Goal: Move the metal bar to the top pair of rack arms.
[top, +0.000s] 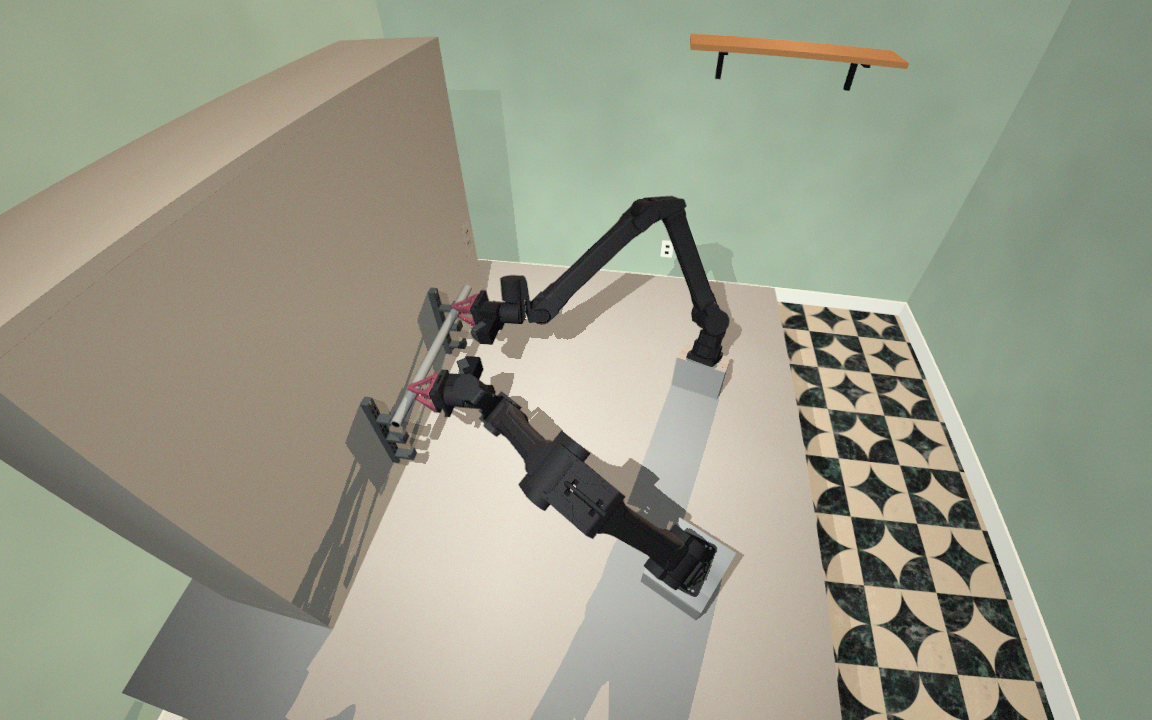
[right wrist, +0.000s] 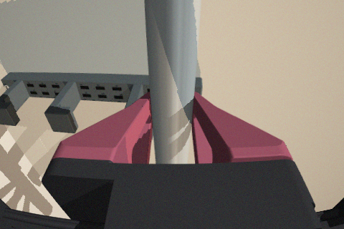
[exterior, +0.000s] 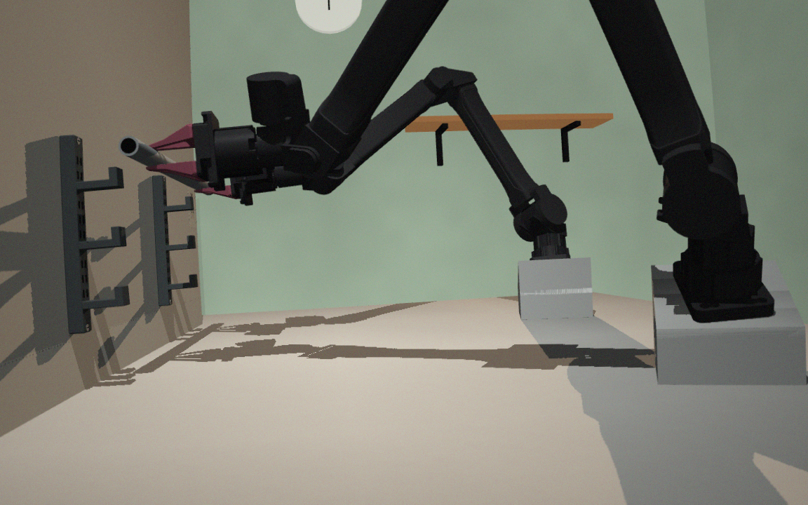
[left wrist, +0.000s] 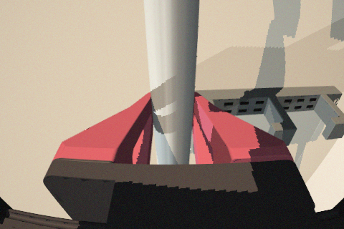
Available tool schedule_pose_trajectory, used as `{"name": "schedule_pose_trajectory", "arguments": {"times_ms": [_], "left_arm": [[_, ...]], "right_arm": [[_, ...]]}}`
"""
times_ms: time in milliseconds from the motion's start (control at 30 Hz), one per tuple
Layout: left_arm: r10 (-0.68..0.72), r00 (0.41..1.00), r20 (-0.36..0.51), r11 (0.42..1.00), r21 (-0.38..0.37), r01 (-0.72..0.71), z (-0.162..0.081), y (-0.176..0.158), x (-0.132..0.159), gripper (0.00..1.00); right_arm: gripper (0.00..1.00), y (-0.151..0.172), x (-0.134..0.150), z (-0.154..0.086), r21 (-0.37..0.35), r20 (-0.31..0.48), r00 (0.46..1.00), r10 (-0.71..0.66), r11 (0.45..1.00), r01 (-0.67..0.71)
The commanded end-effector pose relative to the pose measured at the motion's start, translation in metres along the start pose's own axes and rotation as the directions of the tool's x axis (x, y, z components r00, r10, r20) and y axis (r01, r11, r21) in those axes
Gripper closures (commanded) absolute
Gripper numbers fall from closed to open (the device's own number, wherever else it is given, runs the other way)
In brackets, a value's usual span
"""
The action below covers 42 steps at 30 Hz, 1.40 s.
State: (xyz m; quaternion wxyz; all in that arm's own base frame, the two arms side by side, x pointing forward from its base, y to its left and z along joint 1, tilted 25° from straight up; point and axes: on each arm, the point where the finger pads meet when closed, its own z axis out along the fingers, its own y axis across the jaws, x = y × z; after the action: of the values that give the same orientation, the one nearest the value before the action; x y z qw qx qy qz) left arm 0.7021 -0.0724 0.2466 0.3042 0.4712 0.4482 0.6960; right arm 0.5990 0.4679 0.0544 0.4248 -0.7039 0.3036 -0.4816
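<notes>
The grey metal bar (top: 431, 360) (exterior: 144, 156) (left wrist: 172, 25) (right wrist: 172, 25) is held level across the wall rack (top: 379, 428) (exterior: 71, 251) (left wrist: 301, 91) (right wrist: 72, 77), slightly above its top pair of arms. My left gripper (top: 416, 389) (exterior: 151, 157) (left wrist: 172, 100) is shut on the bar near its nearer end in the top view. My right gripper (top: 462, 308) (right wrist: 172, 100) is shut on it near the far end. The near top rack arm (exterior: 98, 185) and the far top rack arm (exterior: 176, 207) show below the bar. The lower arms carry nothing. Any contact with the top arms cannot be told.
The tall beige wall block (top: 231, 268) stands directly behind the rack. The rack's lower hooks (exterior: 116, 236) (right wrist: 62, 119) stick out below the bar. Two grey base blocks (exterior: 554, 290) (exterior: 730, 354) carry the arms. An orange shelf (top: 795, 49) hangs on the green wall.
</notes>
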Motion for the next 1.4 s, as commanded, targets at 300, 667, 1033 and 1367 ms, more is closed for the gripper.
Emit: {"name": "schedule_pose_trajectory", "arguments": {"times_ms": [300,667,1033,1367], "left_arm": [[-0.042,0.999,-0.004,0.995,-0.088,0.042,0.0133,0.0562,-0.0005,1.00],[-0.042,0.999,-0.004,0.995,-0.088,0.042,0.0134,0.0566,-0.0005,1.00],[-0.042,0.999,-0.004,0.995,-0.088,0.042,0.0134,0.0571,-0.0005,1.00],[-0.042,0.999,-0.004,0.995,-0.088,0.042,0.0134,0.0577,-0.0006,1.00]], "right_arm": [[1.00,-0.0569,-0.0118,0.0076,0.091,0.015,1.000,0.008,0.996,-0.009],[1.00,-0.0580,-0.0118,0.0075,0.091,0.015,1.000,0.008,0.996,-0.009],[1.00,-0.0597,-0.0117,0.0073,0.091,0.015,1.000,0.008,0.996,-0.009],[1.00,-0.0616,-0.0116,0.0066,0.091,0.015,1.000,0.008,0.996,-0.009]]}}
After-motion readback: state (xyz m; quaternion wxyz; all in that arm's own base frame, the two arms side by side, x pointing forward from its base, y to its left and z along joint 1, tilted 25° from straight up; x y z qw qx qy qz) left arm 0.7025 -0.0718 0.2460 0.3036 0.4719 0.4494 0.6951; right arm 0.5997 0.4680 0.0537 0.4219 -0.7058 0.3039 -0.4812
